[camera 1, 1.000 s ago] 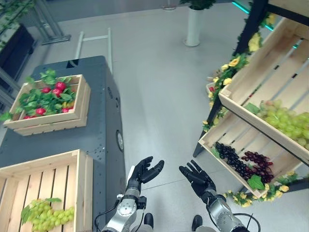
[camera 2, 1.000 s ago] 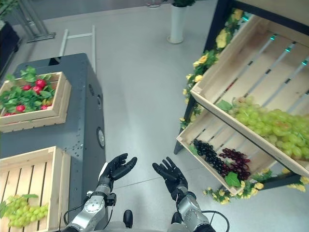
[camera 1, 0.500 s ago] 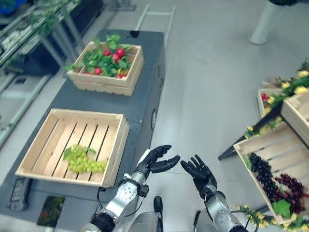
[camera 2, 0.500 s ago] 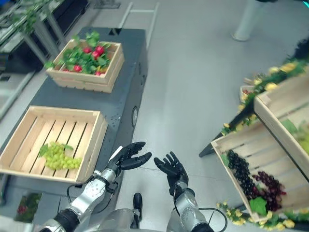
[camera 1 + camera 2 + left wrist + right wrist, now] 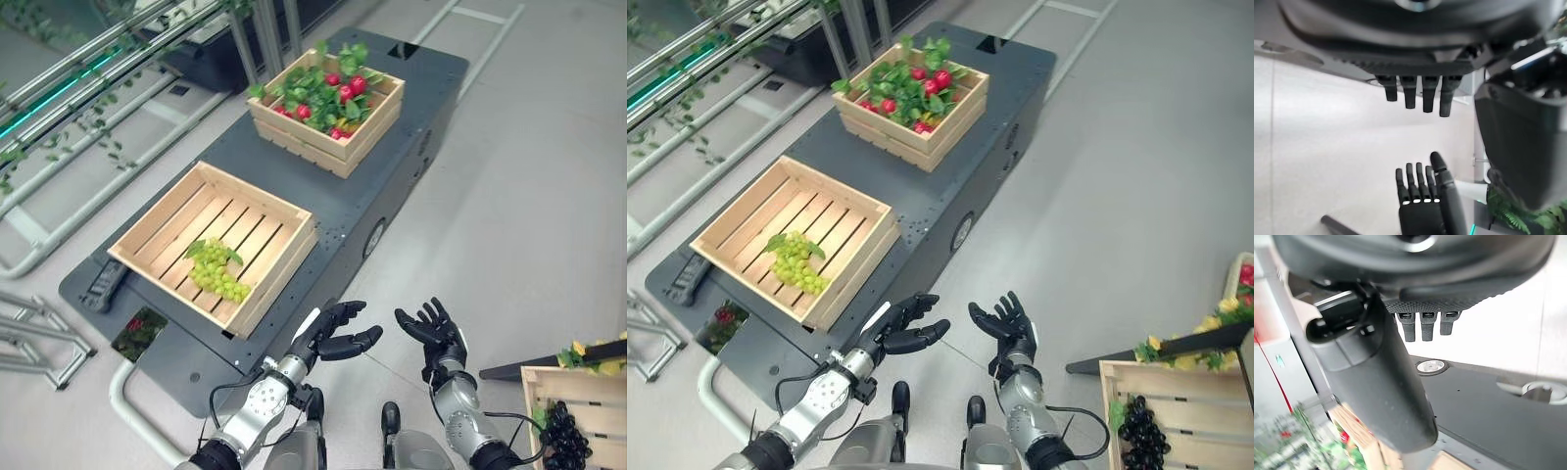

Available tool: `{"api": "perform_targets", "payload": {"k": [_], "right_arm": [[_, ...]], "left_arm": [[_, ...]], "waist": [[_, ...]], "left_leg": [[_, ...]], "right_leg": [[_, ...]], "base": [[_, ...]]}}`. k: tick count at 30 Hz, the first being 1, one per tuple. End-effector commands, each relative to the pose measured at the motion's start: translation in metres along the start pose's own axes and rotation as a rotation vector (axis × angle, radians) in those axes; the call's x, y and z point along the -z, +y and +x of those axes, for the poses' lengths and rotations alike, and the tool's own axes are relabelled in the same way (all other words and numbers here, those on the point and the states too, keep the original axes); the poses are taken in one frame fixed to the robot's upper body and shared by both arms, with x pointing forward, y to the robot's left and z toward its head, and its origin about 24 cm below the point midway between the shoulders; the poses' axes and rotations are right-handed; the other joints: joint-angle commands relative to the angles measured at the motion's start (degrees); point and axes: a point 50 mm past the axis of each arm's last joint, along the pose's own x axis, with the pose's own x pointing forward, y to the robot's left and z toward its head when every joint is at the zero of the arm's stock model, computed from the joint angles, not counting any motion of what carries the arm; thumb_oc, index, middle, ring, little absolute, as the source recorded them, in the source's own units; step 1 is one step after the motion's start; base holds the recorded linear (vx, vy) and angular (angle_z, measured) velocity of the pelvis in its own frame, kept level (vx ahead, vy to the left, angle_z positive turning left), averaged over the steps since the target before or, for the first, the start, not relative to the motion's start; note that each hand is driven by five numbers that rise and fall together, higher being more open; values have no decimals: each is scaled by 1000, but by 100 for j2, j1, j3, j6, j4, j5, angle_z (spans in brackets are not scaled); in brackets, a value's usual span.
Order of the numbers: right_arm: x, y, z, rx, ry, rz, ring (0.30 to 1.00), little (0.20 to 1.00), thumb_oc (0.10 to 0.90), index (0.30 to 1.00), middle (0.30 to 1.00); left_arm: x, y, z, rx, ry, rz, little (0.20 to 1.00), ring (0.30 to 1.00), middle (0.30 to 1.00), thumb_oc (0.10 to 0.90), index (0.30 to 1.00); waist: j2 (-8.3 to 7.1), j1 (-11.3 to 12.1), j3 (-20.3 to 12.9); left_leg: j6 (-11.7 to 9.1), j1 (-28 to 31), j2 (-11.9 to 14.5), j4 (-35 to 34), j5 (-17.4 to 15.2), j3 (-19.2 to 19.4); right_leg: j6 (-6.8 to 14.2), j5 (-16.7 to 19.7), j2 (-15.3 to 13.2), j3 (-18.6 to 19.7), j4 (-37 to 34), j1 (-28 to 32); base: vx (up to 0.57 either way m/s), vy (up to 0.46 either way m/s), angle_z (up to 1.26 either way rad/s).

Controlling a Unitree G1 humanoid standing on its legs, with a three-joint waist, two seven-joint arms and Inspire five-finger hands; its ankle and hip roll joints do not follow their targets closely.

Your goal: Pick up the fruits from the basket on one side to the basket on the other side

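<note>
Since a second ago my head camera has swung left, so the grey cart now lies ahead of both hands and the slanted shelf crates have slid off toward my right; the things themselves haven't shifted.

My left hand [image 5: 333, 338] and right hand [image 5: 432, 331] hover empty above the floor, palms facing each other, fingers loosely spread. I judge that's a carrying-free pose for turning, between placing and fetching.

Ahead of the left hand sits the slatted crate [image 5: 162, 220] of pale raw wood, with one bunch of green grapes [image 5: 214, 270] resting on its boards, knobbly and matte, leaf attached. Beyond it, farther from my hands, a second crate [image 5: 370, 116] holds red fruit in leaves. Low to the right of my right hand, dark grapes [image 5: 1140, 431] lie in another wooden crate [image 5: 1200, 382], likely not my source.
</note>
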Motion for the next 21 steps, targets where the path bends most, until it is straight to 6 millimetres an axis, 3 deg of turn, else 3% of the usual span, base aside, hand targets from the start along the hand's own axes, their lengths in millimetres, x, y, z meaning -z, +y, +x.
{"api": "perform_targets", "payload": {"k": [1, 6, 13, 17, 19, 21], "right_arm": [[-18, 22, 2, -80, -123, 60, 900, 900, 800, 900, 900], [-11, 21, -5, -130, -93, 47, 900, 900, 800, 900, 900], [-12, 21, -14, -178, -106, -2, 900, 900, 800, 900, 900], [-25, 23, -9, -201, -143, -21, 900, 900, 800, 900, 900], [-32, 21, -6, -209, -161, -38, 900, 900, 800, 900, 900], [-35, 20, -5, -209, -166, -51, 900, 900, 800, 900, 900]], "left_arm": [[-61, 5, 15, -19, -339, 62, 900, 900, 900, 800, 900], [-76, 21, 8, -130, -424, 186, 900, 900, 900, 800, 900], [-111, 66, -15, -429, -576, 346, 900, 900, 900, 800, 900], [-139, 99, -27, -667, -670, 569, 900, 900, 900, 800, 900], [-159, 124, -33, -838, -698, 782, 900, 900, 900, 800, 900], [-167, 136, -34, -909, -685, 841, 900, 900, 900, 800, 900]], "waist": [[-112, 6, -122], [-65, 78, -127], [-32, 271, -196], [-4, 345, -114], [19, 351, -22], [33, 336, 42]], "left_leg": [[-369, 316, 118, 92, -453, -129], [-443, 473, 96, -399, -249, -273], [-458, 508, 25, -573, -219, -439], [-484, 433, 20, -597, -189, -491], [-508, 313, 10, -537, -181, -508], [-513, 244, -4, -489, -177, -523]], "right_leg": [[139, 124, -397, 53, 613, -299], [167, 191, -419, -41, 265, -49], [141, 106, -441, -210, 102, 159], [119, 36, -437, -263, 120, 124], [115, -13, -455, -289, 192, 25], [107, -40, -461, -280, 256, -46]], "base": [[10, 21, 35], [71, 57, 23], [75, 62, 15], [-3, 90, 15], [-36, 120, 9], [-37, 106, 5]]}}
